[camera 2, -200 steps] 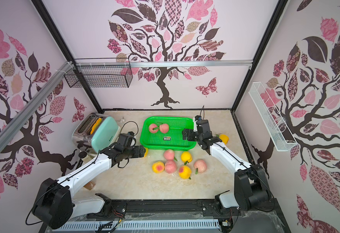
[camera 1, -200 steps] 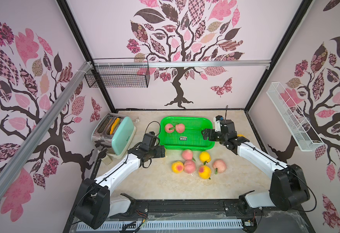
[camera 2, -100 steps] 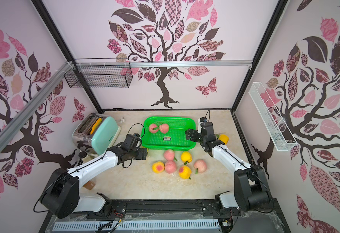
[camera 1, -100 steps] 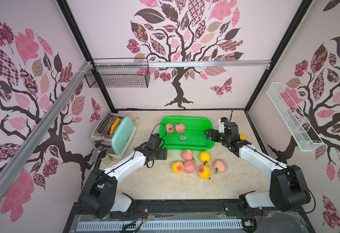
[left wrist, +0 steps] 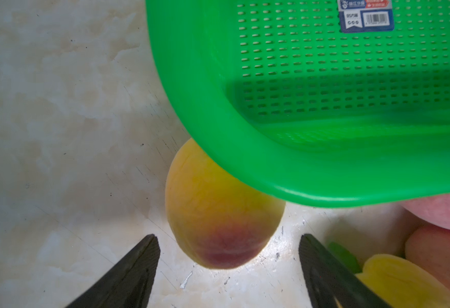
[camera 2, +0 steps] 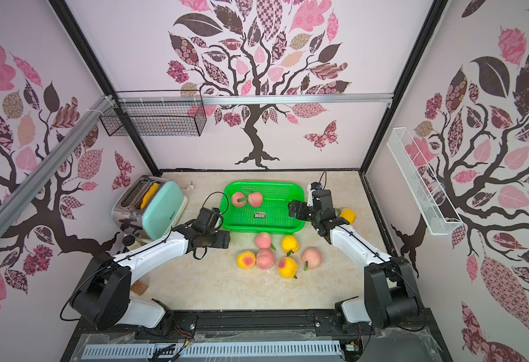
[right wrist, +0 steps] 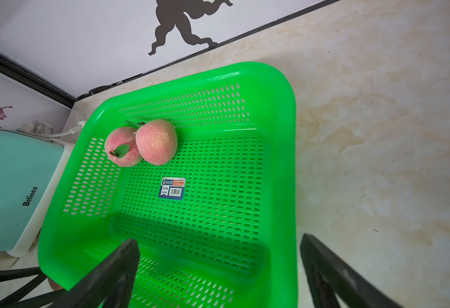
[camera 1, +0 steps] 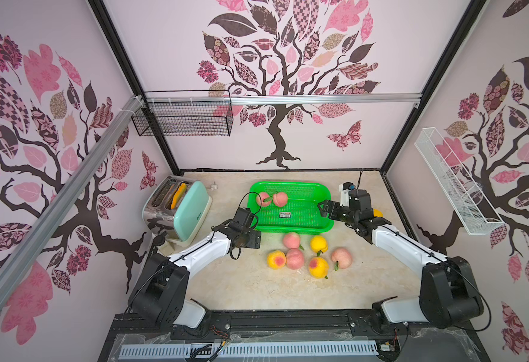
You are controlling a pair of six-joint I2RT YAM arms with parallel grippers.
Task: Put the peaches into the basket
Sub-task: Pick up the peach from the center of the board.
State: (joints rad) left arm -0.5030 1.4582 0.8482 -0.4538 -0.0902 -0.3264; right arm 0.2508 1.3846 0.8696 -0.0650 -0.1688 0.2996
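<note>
So the green basket [camera 1: 291, 229] sits in the middle of the table [camera 1: 256, 291], a bit toward the back wall. Only two pink peaches [camera 1: 280, 199] are in it, touching each other in its upper left corner in both top views.

Six loose peaches [camera 1: 295, 258] are bunched on the table just below the basket's front edge.

The left gripper [camera 1: 252, 241] is low by the basket's lower left corner with its jaws spread wide. In the left wrist view [left wrist: 227, 237] a yellow-orange peach [left wrist: 218, 213] with a red blush lies just ahead of the tips, half tucked under the basket rim and not gripped.

The right gripper [camera 1: 327, 211] hangs over the basket's right edge, also wide open and empty. One finger is over the inside and the other is outside it. One more yellow peach [camera 1: 377, 213] peeks out behind that arm.
</note>
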